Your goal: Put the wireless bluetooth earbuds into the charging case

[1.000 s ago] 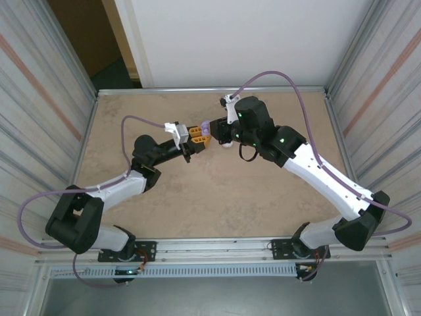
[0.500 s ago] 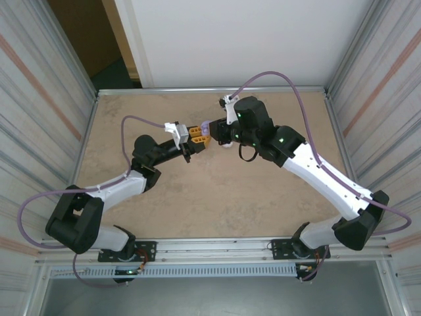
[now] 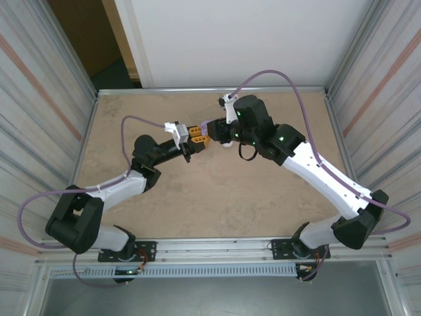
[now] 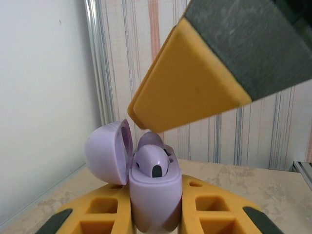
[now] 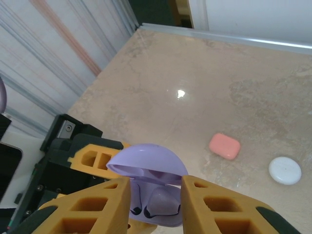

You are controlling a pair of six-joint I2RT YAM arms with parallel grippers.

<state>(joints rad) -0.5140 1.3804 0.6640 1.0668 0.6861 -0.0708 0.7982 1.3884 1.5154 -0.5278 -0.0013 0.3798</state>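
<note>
Two arms meet over the upper middle of the worktop (image 3: 197,197) in the top view, tips almost nose to nose.

Left tool (image 3: 197,134): clamped tight on the purple charging case (image 4: 156,200), which stands upright between its orange fingers (image 4: 105,217) at the bottom centre of the left wrist view. Lid (image 4: 105,151) hinged open, swung to the left.

One purple earbud (image 4: 152,160) sits in the mouth of the case, rounded head up, dark spot facing the camera. A second rounded purple shape lies just behind it; whether it is fully seated cannot be told.

Right tool (image 5: 155,187): jaws a little apart, narrow gap, nothing gripped between them that I can make out. In the right wrist view the open case shows through that gap at the bottom centre, lid towards the top. In the left wrist view one of its orange fingers (image 4: 195,83) slants down from the upper right, tip just above the earbud; contact not clear.

Right wrist view, right of centre: closed pink case (image 5: 224,146) flat on the worktop. White case (image 5: 284,170) near it, lower right, the two apart. Both lie well clear of the tools.
</note>
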